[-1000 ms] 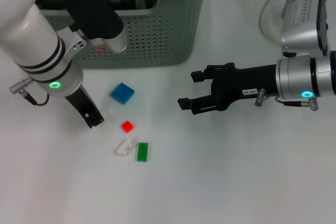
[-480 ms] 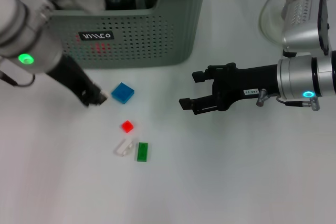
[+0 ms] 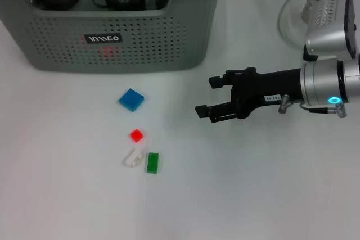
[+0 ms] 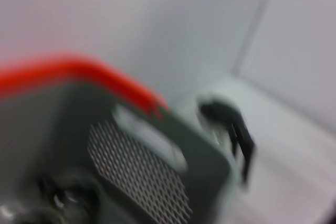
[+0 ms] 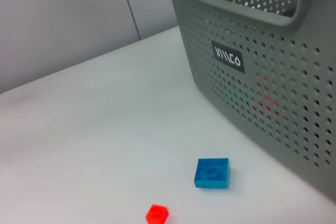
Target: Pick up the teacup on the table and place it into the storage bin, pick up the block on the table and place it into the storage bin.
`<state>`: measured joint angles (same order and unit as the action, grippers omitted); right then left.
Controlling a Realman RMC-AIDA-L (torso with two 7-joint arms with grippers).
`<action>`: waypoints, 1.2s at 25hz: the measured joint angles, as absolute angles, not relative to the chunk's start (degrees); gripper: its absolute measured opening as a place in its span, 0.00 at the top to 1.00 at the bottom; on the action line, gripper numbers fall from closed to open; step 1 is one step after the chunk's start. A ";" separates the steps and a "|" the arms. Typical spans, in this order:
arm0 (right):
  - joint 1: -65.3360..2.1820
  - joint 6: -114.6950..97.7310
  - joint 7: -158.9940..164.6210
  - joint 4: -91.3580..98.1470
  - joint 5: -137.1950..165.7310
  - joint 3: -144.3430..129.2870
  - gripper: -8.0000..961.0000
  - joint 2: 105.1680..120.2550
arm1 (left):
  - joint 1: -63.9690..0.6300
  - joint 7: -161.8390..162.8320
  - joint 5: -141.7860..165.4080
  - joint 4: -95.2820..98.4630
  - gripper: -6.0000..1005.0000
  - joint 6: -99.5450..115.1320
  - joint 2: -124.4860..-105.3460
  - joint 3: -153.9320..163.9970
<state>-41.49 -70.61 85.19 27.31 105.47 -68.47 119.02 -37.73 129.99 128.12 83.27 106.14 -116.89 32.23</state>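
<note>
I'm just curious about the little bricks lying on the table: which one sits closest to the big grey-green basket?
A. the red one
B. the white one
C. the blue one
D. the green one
C: the blue block lies nearest the storage bin, with the red block, white block and green block farther off.

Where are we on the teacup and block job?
Done: dark teaware sits in the storage bin, and no cup is left on the table. In hand: nothing; the right gripper hovers open and empty. Left: blue block, red block, white block and green block lie on the table.
</note>
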 joint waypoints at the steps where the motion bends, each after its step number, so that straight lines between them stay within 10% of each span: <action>1: -41.53 -70.73 85.19 27.33 105.47 -68.47 0.05 118.98 | -38.33 130.06 127.70 81.15 0.81 104.36 -115.92 31.84; 6: -41.71 -70.84 85.47 27.39 105.47 -68.54 0.05 118.85 | -41.01 130.07 128.55 67.40 0.80 91.92 -111.76 33.43; 15: -41.48 -71.19 85.65 27.43 105.47 -68.16 0.05 118.59 | -41.40 129.49 128.31 67.38 0.68 89.11 -111.36 36.72; 20: -41.46 -71.16 85.98 27.43 105.48 -68.11 0.05 118.55 | -41.50 122.12 120.98 75.12 0.37 111.60 -113.23 38.13; 30: -41.23 -70.78 86.92 27.33 105.45 -67.39 0.05 118.32 | -35.73 117.05 131.32 80.64 0.11 116.75 -119.22 63.28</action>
